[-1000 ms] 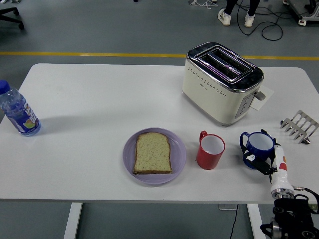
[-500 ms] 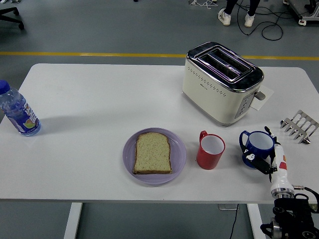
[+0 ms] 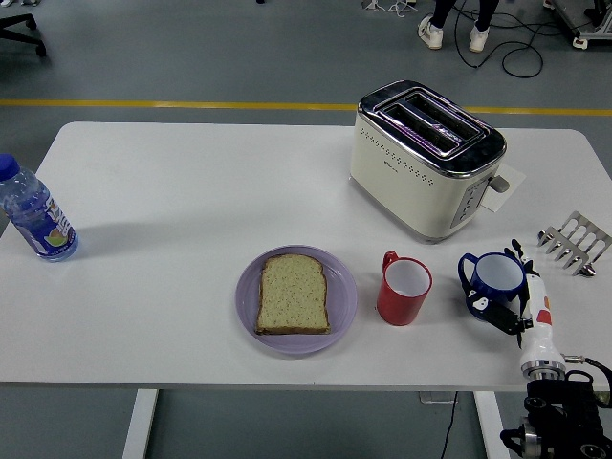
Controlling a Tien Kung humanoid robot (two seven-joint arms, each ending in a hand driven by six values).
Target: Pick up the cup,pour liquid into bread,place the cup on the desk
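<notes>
Right of the red cup [image 3: 403, 290], our right hand [image 3: 508, 301] is letting go of the blue cup [image 3: 494, 285] standing on the desk [image 3: 191, 191]; we should open the fingers clear of it before moving the hand away.

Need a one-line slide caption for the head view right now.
Right robot hand opens around the blue cup beside the red cup, bread on a purple plate nearby.

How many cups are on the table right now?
2. A red cup stands right of the plate with bread, and a blue cup is further right, in the opening right robot hand. None appear hidden.
</notes>
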